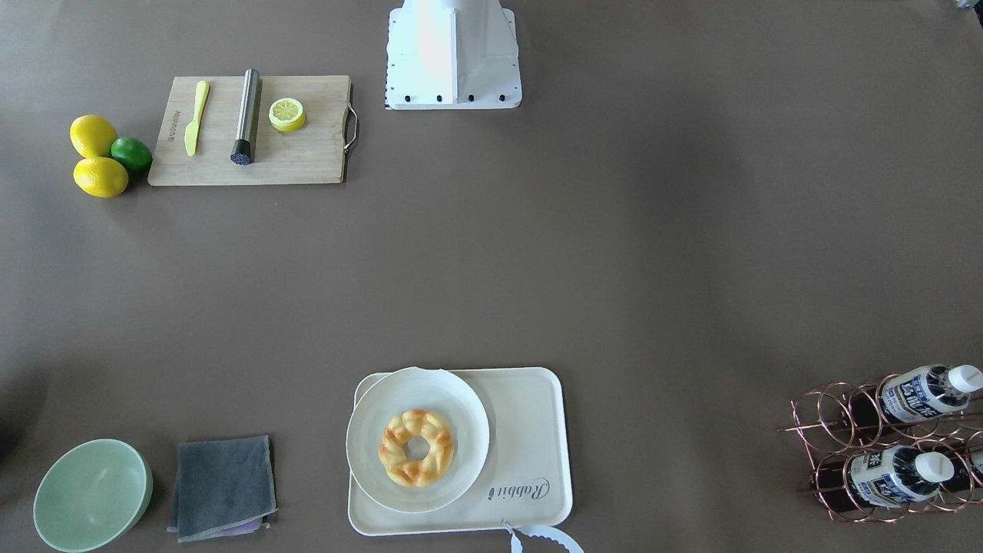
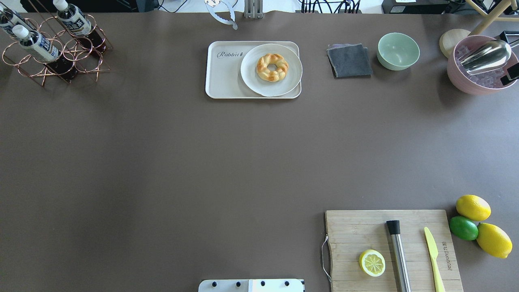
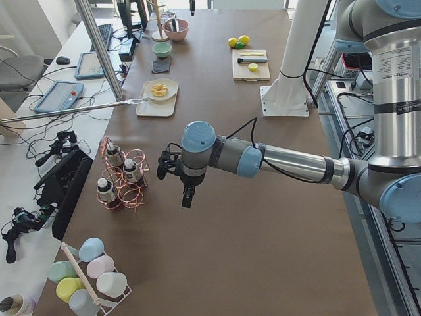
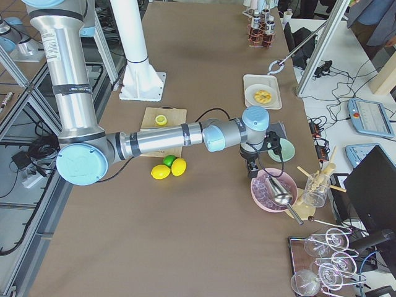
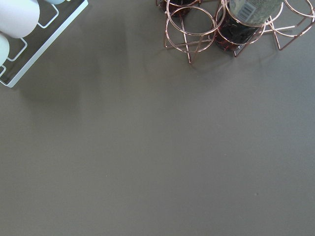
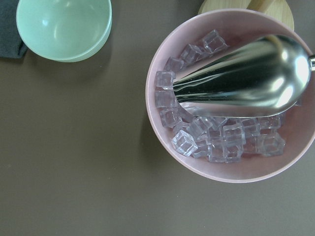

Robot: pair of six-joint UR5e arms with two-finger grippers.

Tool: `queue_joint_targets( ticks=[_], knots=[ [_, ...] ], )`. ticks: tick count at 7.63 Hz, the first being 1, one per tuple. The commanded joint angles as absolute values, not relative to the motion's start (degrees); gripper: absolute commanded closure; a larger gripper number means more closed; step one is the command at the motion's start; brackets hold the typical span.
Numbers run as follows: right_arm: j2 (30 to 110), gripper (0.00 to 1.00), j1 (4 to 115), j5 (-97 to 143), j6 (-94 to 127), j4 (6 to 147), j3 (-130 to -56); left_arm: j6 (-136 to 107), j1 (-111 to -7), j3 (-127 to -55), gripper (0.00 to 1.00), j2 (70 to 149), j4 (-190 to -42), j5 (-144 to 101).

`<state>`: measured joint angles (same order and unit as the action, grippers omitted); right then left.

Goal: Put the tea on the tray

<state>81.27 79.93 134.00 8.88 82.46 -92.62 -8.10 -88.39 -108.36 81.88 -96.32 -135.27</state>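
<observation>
- Brown bench [image 2: 162, 162] fills every view, with the robot's white base [image 2: 251, 285] at its near edge.
- Nearer the robot than the tray [image 2: 225, 77], and to the tray's right, lies a wooden cutting board [image 2: 352, 231]. It carries a lemon half [image 2: 372, 263], a steel muddler [image 2: 399, 257] and a yellow knife [image 2: 433, 257].
- Two lemons [image 2: 473, 207] and a lime [image 2: 463, 228] sit just beside the board.
- On the tray stands a white plate [image 2: 251, 83] with a ring-shaped pastry [image 2: 272, 67].
- Right of the tray come a grey cloth [image 2: 349, 61], a green bowl [image 2: 398, 50], then a pink bowl [image 2: 456, 81] of ice cubes [image 6: 211, 137] with a steel scoop [image 2: 486, 54].
- The right arm [image 4: 161, 137] stretches out that way and the right jaws hang above the pink bowl. They show only from the side, so I cannot tell how far open they are.
- Well left of the tray, a copper wire rack [image 3: 129, 192] holds the tea [image 2: 75, 19]: three bottles, tilted in its rings.
- The left arm [image 3: 289, 164] holds the left jaws over bare bench just beside the rack. I cannot tell their opening.
</observation>
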Motion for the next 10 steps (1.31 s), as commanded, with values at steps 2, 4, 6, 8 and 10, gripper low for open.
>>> queue_joint_targets(
  ticks=[2,4,6,8,10],
  knots=[
    [82.4,0.00,79.8,136.3,10.3,82.1,-94.9,-8.0,-86.5,-108.2,0.03,82.4,-96.2,-135.4],
    [83.3,0.00,79.9,136.7,10.7,82.2,-95.4,-8.1,-85.6,-106.8,0.03,83.8,-96.2,-135.4],
    [83.9,0.00,79.9,137.7,10.7,82.2,-96.4,-8.3,-85.6,-105.8,0.03,85.3,-96.2,-135.4],
    [84.1,0.00,79.9,138.3,10.7,82.2,-96.9,-8.3,-85.6,-104.8,0.02,86.6,-95.9,-135.4],
    [84.4,0.00,79.9,138.3,10.7,82.2,-97.2,-8.3,-85.6,-102.8,0.02,89.6,-95.8,-135.8]
  ],
)
